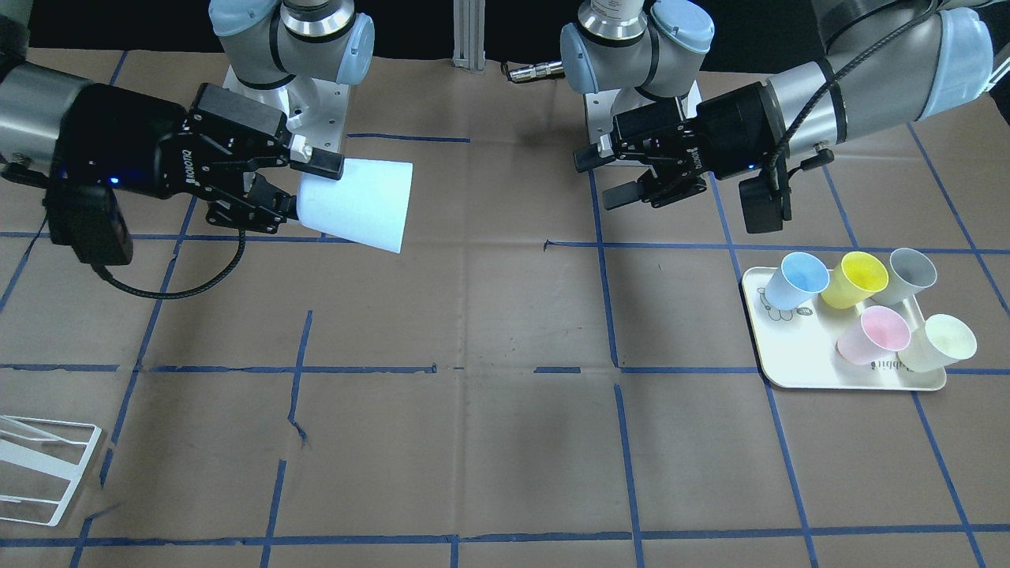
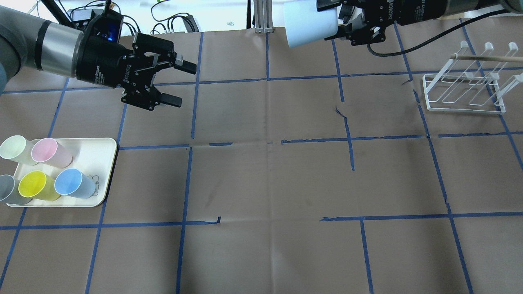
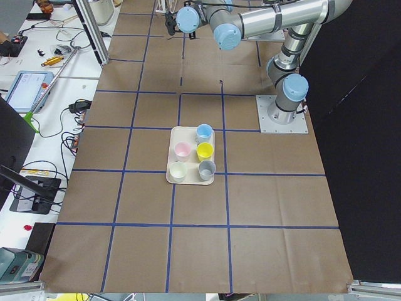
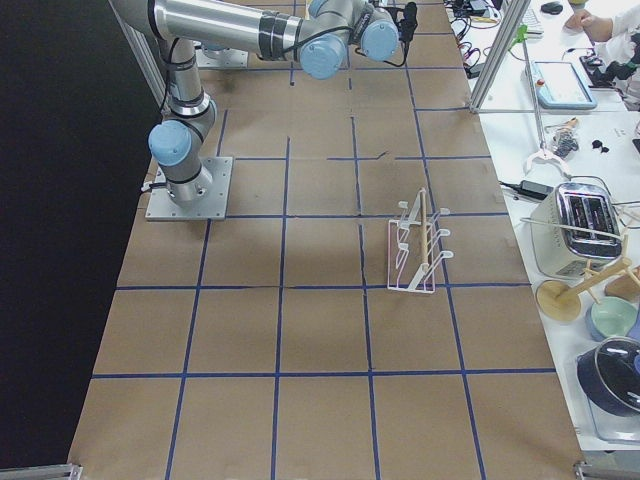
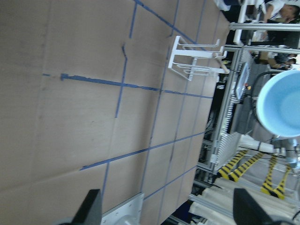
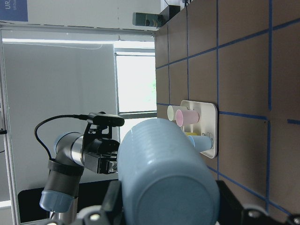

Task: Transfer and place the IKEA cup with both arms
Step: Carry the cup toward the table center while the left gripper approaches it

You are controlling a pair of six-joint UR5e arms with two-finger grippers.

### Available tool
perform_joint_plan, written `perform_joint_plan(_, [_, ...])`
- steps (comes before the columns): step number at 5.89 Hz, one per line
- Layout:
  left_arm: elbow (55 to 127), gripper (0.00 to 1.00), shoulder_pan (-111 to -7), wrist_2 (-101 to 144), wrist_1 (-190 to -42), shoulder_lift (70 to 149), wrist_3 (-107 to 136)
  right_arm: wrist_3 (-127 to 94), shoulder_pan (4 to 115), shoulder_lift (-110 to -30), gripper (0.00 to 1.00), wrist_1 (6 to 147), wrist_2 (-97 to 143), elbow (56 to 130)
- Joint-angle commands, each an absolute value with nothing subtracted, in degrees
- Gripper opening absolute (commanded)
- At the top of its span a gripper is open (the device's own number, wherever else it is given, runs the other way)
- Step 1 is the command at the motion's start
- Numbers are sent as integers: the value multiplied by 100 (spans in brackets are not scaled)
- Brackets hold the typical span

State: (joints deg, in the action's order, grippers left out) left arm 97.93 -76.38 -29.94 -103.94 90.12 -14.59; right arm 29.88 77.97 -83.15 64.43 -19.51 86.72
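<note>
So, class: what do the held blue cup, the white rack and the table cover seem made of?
IKEA cup: likely matte plastic, smooth and evenly coloured.
Rack: probably white-coated metal wire, going by its thin rods.
Table cover: brown paper, creased and torn.

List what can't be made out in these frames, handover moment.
Overhead view: IKEA cup and right tool clipped by the top edge; grey cup clipped by the left edge.
Front-facing view: white rack cut by the left edge.
Right wrist view: the cup's base fills the foreground, hiding finger contact.
Left wrist view: left tool shows only fingertips at the bottom edge.
Side views: both tools too small to read; held cup not discernible.
</note>
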Motion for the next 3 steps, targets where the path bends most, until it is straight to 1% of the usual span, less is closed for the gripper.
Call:
perform_joint_plan(1, [9809, 98, -7734, -1616, -10397, 9167, -1450, 2988, 8189, -8506, 40, 5996, -1751, 8719])
perform_joint_plan(3, [9774, 98, -7926, -1328, -10292, 9308, -1511, 3006, 8367, -8508, 39, 5977, -1538, 8833])
